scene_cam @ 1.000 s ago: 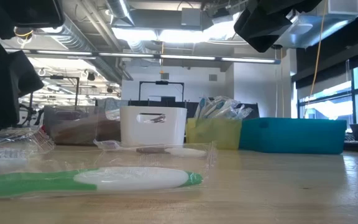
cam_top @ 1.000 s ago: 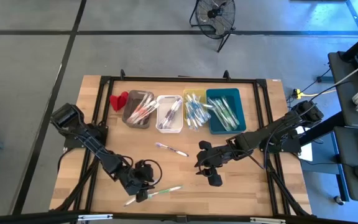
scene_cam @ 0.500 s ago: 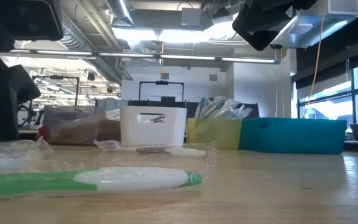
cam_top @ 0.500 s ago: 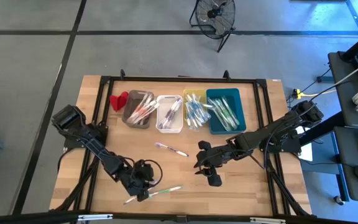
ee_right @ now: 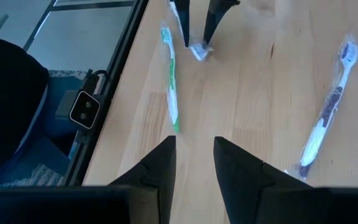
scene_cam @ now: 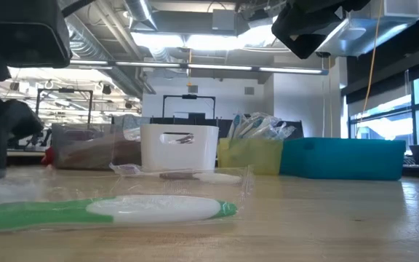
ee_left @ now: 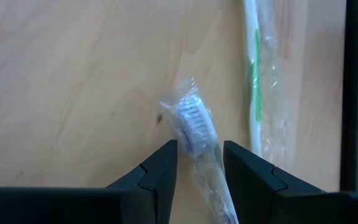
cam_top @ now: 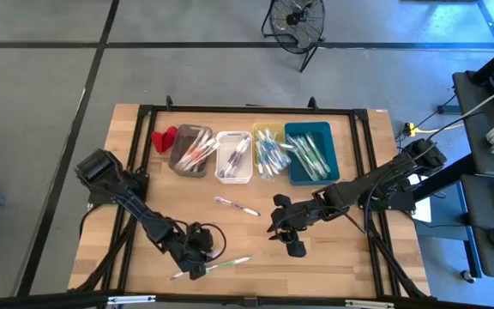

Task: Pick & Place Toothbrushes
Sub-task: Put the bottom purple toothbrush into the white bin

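Near the table's front edge lies a clear-wrapped toothbrush point(ee_left: 190, 121) with a whitish-blue bristle head, next to a green and white toothbrush point(ee_left: 251, 74). My left gripper point(ee_left: 199, 149) is low over the wrapped one, open, a finger on either side of its neck; I cannot tell whether the fingers touch it. My right gripper point(ee_right: 194, 143) hangs open above the table's middle point(cam_top: 292, 247) with nothing between its fingers. A purple and white toothbrush point(cam_top: 237, 206) lies flat mid-table. Many more toothbrushes fill the bins at the back.
Along the far side stand a grey bin point(cam_top: 191, 150), a white bin point(cam_top: 234, 156), a yellow bin point(cam_top: 268, 148) and a teal bin point(cam_top: 311, 153). A small red object point(cam_top: 163, 137) lies left of them. Bare wood lies between the arms and to the front right.
My left gripper has sunk toward the table, down over the wrapped toothbrush near the front edge. That toothbrush has shifted a little; the others have not moved.
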### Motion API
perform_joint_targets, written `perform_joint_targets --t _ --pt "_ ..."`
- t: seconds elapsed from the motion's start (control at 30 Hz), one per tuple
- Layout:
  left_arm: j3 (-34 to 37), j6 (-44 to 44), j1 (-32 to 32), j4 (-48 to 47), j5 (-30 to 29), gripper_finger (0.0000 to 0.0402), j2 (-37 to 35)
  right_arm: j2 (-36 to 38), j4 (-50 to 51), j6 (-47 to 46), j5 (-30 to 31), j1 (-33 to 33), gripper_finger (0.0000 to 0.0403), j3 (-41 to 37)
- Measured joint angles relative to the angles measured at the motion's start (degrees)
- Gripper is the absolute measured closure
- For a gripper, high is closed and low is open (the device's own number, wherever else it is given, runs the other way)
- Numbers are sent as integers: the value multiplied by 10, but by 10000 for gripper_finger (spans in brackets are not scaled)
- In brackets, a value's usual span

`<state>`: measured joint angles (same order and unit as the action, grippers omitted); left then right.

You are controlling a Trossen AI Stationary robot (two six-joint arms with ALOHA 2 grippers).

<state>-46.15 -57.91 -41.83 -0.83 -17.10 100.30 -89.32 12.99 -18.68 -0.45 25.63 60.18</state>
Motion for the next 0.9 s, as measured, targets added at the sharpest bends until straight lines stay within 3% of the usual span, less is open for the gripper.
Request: perform_joint_targets --t 0.47,0.63,0.9 --pt "-2 2 1 49 -2 276 36 0 -2 1 0 0 275 0" --pt "-2 40 3 49 -7 279 37 0 -2 3 0 0 272 0" --pt "-1 41 6 39 -8 337 37 0 -2 3 0 0 292 0"
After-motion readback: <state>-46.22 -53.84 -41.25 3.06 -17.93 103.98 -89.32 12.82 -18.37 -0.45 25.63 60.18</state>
